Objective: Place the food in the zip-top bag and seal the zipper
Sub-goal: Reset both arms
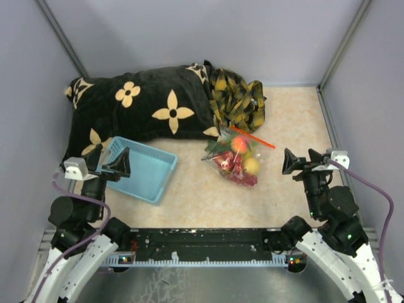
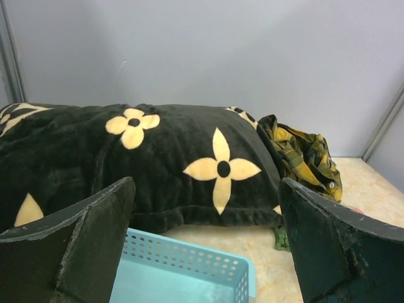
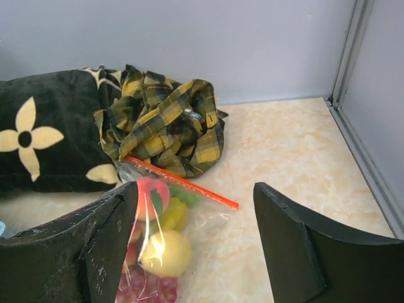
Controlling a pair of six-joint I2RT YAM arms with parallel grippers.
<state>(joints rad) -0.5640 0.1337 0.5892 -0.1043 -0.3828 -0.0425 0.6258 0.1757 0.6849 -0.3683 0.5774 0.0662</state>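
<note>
The clear zip-top bag (image 1: pixel 235 159) lies on the table in the middle, with the food (image 1: pixel 243 158) inside it: a peach-coloured fruit, a yellow lemon, red berries and green leaves. Its red-orange zipper (image 1: pixel 254 137) runs along the far edge, next to the plaid cloth. In the right wrist view the bag (image 3: pixel 214 211) lies low left, the food (image 3: pixel 165 252) shows through it, and the zipper (image 3: pixel 183 184) runs diagonally. My right gripper (image 1: pixel 288 162) (image 3: pixel 196 252) is open and empty, right of the bag. My left gripper (image 1: pixel 113 165) (image 2: pixel 205 252) is open and empty above the basket.
A light-blue plastic basket (image 1: pixel 142 169) (image 2: pixel 189 271) stands at the left. A black cushion with cream flowers (image 1: pixel 139 110) (image 2: pixel 158 158) lies at the back. A yellow-green plaid cloth (image 1: pixel 238 101) (image 3: pixel 164 123) (image 2: pixel 306 154) is bunched behind the bag. Grey walls enclose the table.
</note>
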